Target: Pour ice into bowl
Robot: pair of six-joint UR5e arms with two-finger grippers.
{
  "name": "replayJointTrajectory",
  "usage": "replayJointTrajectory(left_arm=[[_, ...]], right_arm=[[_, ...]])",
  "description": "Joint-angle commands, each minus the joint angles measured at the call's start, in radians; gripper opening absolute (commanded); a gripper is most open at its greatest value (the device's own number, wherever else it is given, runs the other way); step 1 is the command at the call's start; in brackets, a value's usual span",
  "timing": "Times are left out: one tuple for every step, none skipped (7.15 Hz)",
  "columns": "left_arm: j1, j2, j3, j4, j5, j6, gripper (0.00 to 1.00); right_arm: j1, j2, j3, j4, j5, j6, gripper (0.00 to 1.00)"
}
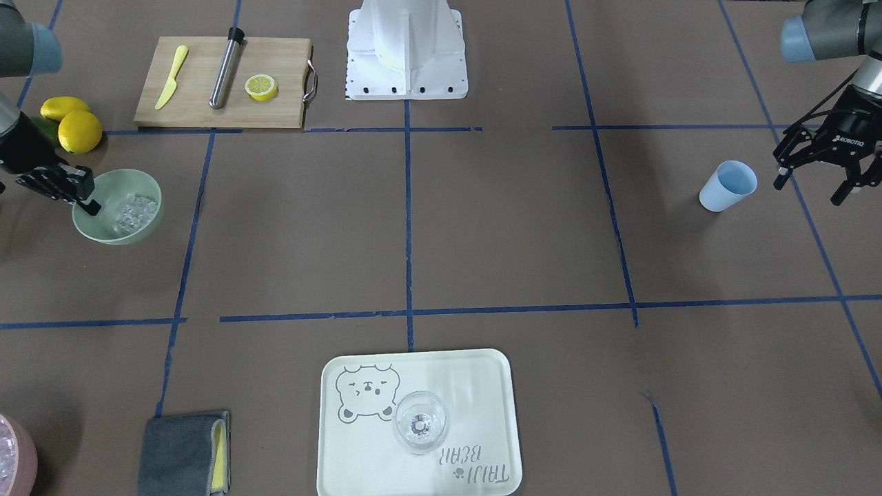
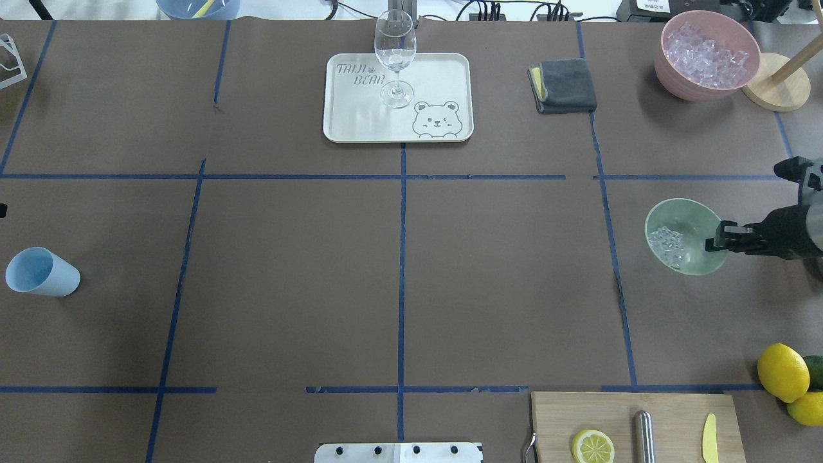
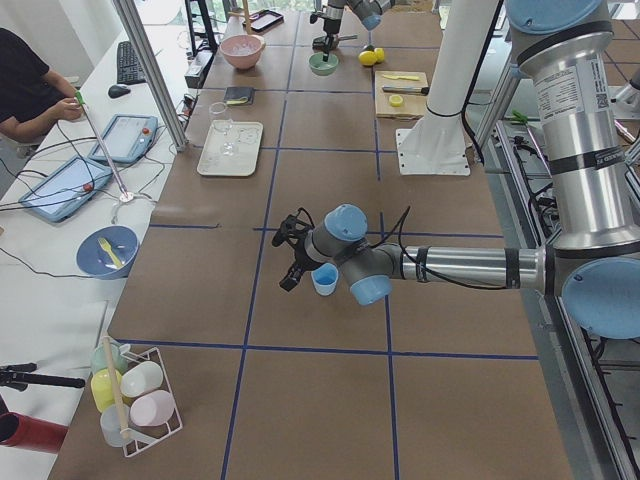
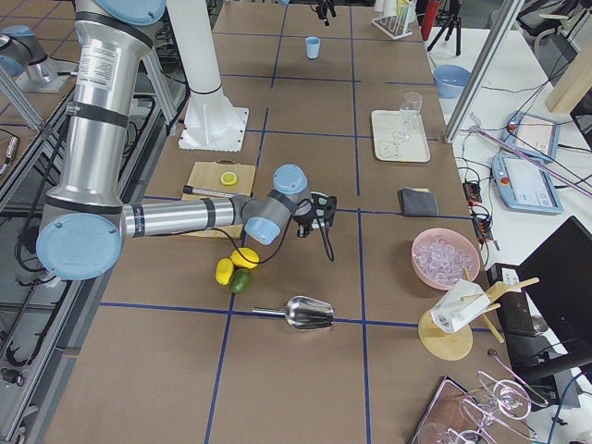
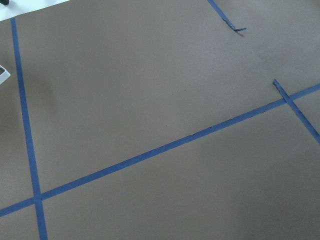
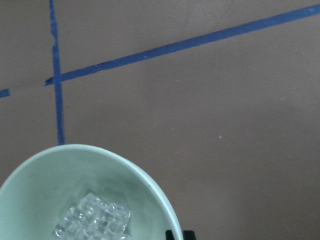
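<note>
Right fingers: clamped on the mint-green bowl's rim, ice inside.
Left fingers: spread wide, near the blue cup, not touching.
Nearby: lemons and cutting board close to the bowl.

There are two yellow lemons, one lemon half, one green bowl, one blue cup, one glass and one tray.
</note>
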Motion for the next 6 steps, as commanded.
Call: replayJointTrajectory(left_arm=[[0.001,-0.002,0.003,0.0,0.0,-0.002,1.0],[0.0,0.0,0.003,0.0,0.0,-0.002,1.0],[0.0,0.0,0.001,0.0,0.0,-0.002,1.0],[0.0,0.0,0.001,0.0,0.002,0.0,1.0],[0.0,0.0,0.001,0.0,0.002,-0.002,1.0],[-0.002,0.0,0.001,0.0,0.002,-0.002,1.0]], right_arm=[[0.03,-0.022,-0.086,0.062,0.025,-0.051,0.0],[0.027,-0.011,-0.091,0.073,0.03,-0.039,0.0],[0.026,0.0,-0.094,0.073,0.031,-0.037,0.0],[0.026,0.009,-0.095,0.073,0.031,-0.034,0.0],[0.024,0.011,-0.098,0.072,0.03,-0.034,0.0],[0.024,0.026,-0.103,0.07,0.03,-0.033,0.0]])
